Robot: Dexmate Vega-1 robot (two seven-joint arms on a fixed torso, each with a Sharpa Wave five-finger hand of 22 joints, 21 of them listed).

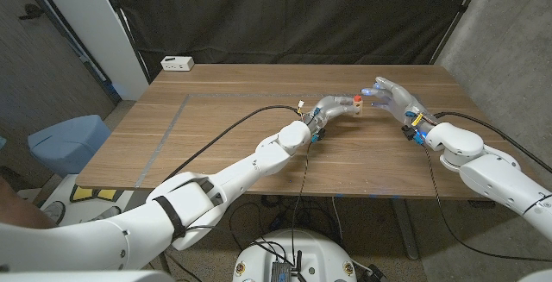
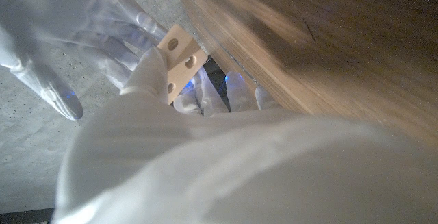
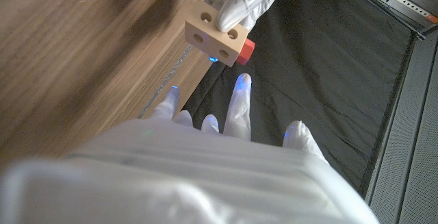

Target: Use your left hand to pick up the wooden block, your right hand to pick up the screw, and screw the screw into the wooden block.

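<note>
Above the table, toward its far edge, the left hand holds the wooden block with the red screw stuck in its side, and the right hand is just beside it, fingers spread, holding nothing.

No readable text, label, brand, number or sign anywhere. Small white box at the bench's far corner: dark marks on its front, too small to read. Yellow-and-black floor marking: no legible characters.
</note>
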